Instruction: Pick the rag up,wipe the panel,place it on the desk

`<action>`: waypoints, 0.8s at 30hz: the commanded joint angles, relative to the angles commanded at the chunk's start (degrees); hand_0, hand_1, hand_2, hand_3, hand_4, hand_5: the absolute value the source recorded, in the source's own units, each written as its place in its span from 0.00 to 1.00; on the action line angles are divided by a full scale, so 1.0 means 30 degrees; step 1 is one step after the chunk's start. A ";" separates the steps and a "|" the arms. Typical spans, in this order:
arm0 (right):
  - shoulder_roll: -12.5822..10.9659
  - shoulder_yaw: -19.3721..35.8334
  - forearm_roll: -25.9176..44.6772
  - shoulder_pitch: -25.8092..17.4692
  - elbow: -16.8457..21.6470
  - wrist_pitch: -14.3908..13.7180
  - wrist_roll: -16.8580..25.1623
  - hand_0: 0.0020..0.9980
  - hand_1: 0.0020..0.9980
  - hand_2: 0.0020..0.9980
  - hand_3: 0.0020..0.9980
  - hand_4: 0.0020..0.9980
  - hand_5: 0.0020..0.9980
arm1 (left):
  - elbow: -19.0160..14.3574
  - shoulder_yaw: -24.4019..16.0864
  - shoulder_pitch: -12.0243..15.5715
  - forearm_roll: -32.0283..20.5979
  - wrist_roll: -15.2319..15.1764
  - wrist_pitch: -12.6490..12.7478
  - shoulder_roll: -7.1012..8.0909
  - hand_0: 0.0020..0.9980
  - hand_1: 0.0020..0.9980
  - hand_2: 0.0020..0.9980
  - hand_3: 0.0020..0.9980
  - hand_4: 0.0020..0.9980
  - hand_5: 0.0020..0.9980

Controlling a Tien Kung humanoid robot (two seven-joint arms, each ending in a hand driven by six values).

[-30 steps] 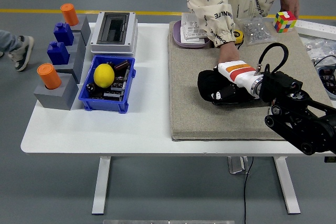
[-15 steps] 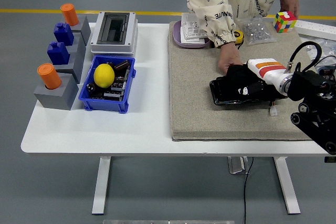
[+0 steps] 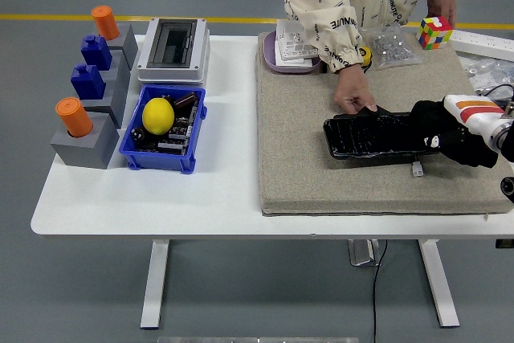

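Note:
A glossy black panel [image 3: 373, 136] lies lengthwise on the beige mat [image 3: 301, 162]. My right hand [image 3: 444, 131], black-fingered, rests curled over the panel's right end. A white casing [image 3: 471, 108] with orange and red stripes covers that hand's wrist and shows above the knuckles. A person's hand [image 3: 353, 95] presses on the panel's upper left corner. My left arm is out of sight.
A blue bin [image 3: 164, 128] with a lemon [image 3: 157, 115] stands left of the mat, with a grey switch box [image 3: 172, 49] behind it. Grey blocks with orange and blue pieces [image 3: 84, 90] line the left edge. A Rubik's cube [image 3: 434, 32], bagged parts [image 3: 390, 44] and a tray [image 3: 291, 51] sit at the back.
My right hand slid to the right along the panel, from its left end to its right end, uncovering most of it. The person's hand stayed on the upper left corner.

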 joint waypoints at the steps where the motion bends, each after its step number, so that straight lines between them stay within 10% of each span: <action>1: -0.0077 0.0113 -0.0022 -0.0052 -0.0025 0.0002 0.0002 0.30 0.45 0.50 0.50 0.80 0.24 | 0.0000 0.0032 -0.0012 -0.0022 -0.0014 -0.0006 0.0001 0.65 0.70 0.75 0.57 0.60 0.48; 24: 0.0635 -0.0253 -0.0042 0.0494 0.0018 -0.0006 0.0014 0.30 0.45 0.50 0.50 0.80 0.24 | 0.0000 -0.0020 -0.0017 -0.0008 0.0019 0.0001 -0.0057 0.65 0.70 0.75 0.57 0.60 0.48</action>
